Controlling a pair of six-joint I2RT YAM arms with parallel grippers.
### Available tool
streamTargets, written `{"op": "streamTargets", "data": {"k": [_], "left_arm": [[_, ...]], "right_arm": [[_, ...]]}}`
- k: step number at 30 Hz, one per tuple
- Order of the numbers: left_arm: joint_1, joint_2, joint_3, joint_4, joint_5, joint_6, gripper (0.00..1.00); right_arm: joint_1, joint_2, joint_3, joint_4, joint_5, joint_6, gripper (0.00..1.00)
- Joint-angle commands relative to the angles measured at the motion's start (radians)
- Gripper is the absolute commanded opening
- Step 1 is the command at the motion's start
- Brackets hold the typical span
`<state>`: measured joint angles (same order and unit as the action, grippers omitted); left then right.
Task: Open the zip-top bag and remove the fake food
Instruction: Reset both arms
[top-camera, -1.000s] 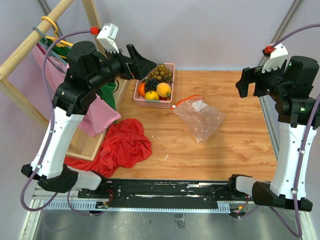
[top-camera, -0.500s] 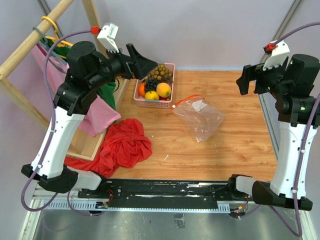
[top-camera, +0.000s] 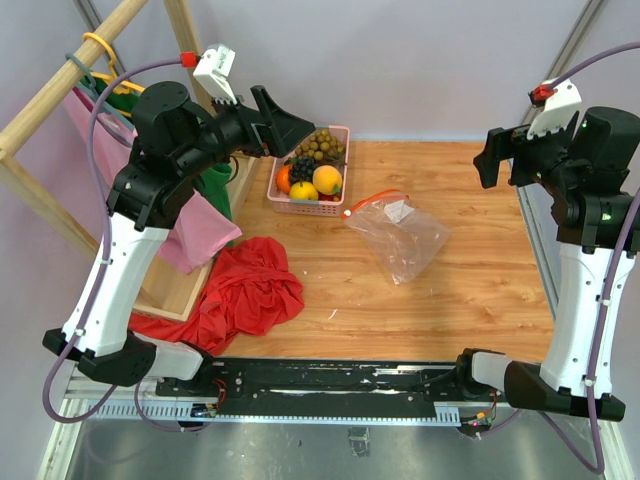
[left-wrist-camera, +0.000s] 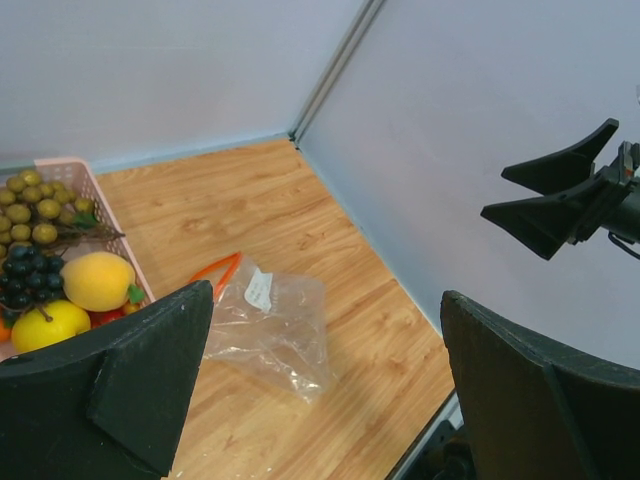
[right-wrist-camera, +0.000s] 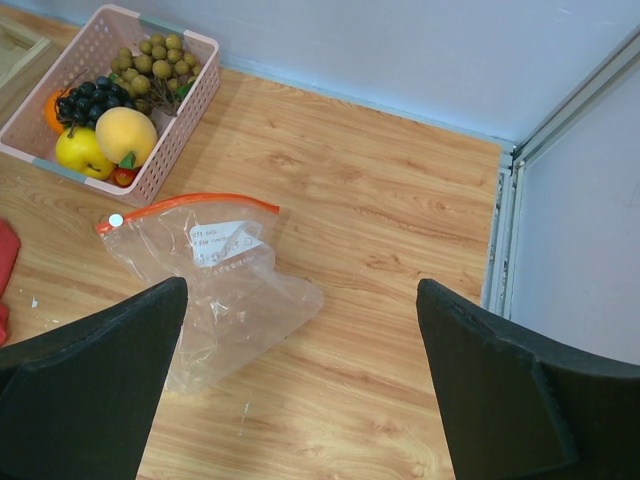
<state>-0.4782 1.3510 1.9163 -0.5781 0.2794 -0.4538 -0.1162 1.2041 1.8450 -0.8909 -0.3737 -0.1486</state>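
Observation:
The zip-top bag (top-camera: 400, 238) lies flat on the wooden table, clear and crinkled, with its orange-red zip strip (right-wrist-camera: 190, 205) toward the basket; nothing shows inside it but a white label. The fake food (top-camera: 312, 168), a tan bunch, a dark bunch, a lemon and orange fruits, sits in the pink basket (top-camera: 308, 208). My left gripper (top-camera: 285, 125) hangs open high above the basket's left side, holding nothing. My right gripper (top-camera: 490, 160) is open too, raised over the table's right side, well away from the bag (right-wrist-camera: 215, 285).
A red cloth (top-camera: 248, 290) is bunched at the table's front left. A wooden rack (top-camera: 60, 90) with pink and green cloths stands along the left, over a shallow wooden box (top-camera: 185, 285). A metal rail (right-wrist-camera: 500, 230) edges the table's right side.
The right wrist has risen very slightly. The left arm, bag and basket have not moved.

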Motion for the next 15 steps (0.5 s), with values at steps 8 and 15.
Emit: {"op": "streamTargets", "data": {"k": [8,15], "left_arm": [[0.016,-0.031,-0.029,0.032,0.027,-0.007,0.99],[0.019,-0.047,-0.05,0.041,0.02,-0.016,0.99]], "right_arm": [[0.021,-0.006,0.029,0.02,0.007,0.02,0.98],[0.021,-0.011,0.021,0.021,0.015,0.019,0.99]]}}
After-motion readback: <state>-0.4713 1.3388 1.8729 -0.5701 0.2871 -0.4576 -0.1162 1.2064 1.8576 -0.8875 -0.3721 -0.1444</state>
